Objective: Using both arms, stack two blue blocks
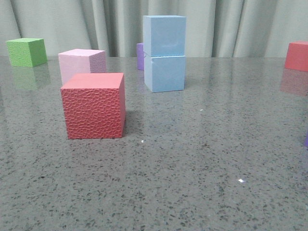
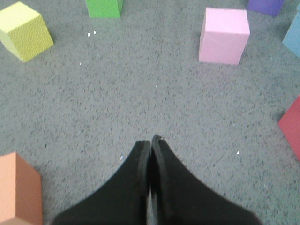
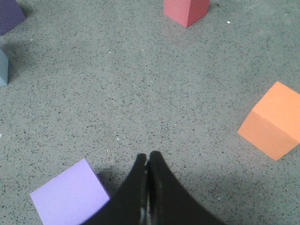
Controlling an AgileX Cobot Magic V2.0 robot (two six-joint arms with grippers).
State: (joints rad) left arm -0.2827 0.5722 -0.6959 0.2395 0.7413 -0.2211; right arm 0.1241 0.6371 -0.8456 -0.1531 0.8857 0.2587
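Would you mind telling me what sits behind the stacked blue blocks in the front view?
A purple cube peeks out at the left edge of the blue blocks, near the curtain. Only a sliver shows; the stack covers the rest.

table (image 1: 202, 159): grey speckled stone | on it: red cube (image 1: 94, 106), pink cube (image 1: 79, 62), green cube (image 1: 26, 52), lower blue block (image 1: 164, 73)
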